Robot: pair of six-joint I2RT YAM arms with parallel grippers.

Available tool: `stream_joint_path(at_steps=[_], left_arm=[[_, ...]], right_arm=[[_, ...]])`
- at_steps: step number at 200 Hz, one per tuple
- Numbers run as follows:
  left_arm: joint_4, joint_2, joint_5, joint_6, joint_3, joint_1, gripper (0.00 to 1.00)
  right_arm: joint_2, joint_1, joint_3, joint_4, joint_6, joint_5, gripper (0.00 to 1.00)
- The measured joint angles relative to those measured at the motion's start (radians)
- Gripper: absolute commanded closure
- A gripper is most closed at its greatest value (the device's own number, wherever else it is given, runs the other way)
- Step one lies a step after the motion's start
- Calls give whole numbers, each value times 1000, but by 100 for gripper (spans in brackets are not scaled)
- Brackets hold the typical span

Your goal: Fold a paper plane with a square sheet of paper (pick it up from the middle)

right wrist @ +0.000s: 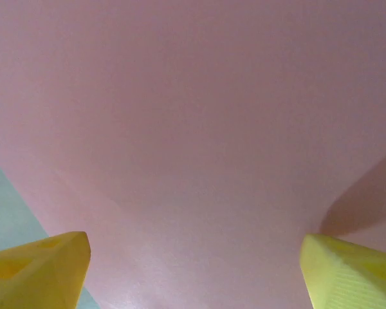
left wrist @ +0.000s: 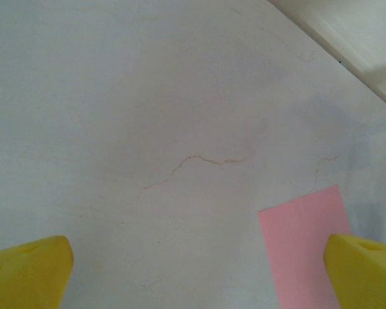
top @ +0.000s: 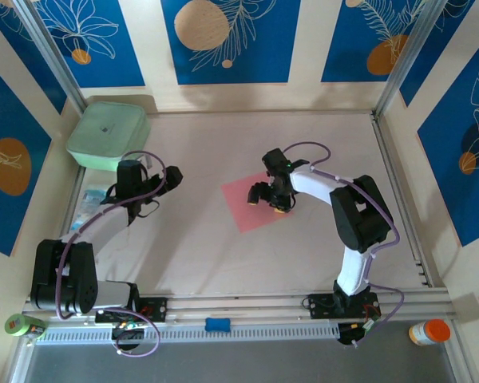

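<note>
The square sheet of paper [top: 243, 201] lies flat, pink, in the middle of the table. My right gripper [top: 271, 199] hovers low over its right half, open, its yellow fingertips [right wrist: 45, 270] spread wide with the pink sheet [right wrist: 193, 129] beneath them. My left gripper [top: 169, 179] stands open to the left of the sheet, well apart from it. In the left wrist view a corner of the sheet [left wrist: 305, 251] shows beside the right yellow fingertip [left wrist: 363, 270]. No folded paper plane is in view.
A mint-green square box [top: 108, 134] sits at the back left. Small clear packets [top: 92, 196] lie near the left wall under the left arm. Wall rails bound the table on the left and right.
</note>
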Motion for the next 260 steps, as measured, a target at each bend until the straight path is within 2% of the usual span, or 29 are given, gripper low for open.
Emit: stream_joint_path(at_steps=[35,84,109,142,201,260], left_arm=[[-15,24,4,-17,13,-10,0],[-93,25,2,-29,48,-40,0],[-146,24,-2,-48,55,-56,1],[-201,24,-5,-76,67,-77,0],[-238,53,-1,-138,96,-148,1],[-253,149,14,-174,152,-238,0]], right_arm=[[-28,47,-43,-2,114,12,13],[-56,155,-75,13,371,6,13],[-56,164,-61,35,447,-5,13],[-70,126,20,75,404,3,12],[-67,-26,-18,145,238,-47,14],[-61,8,-42,146,156,-107,23]])
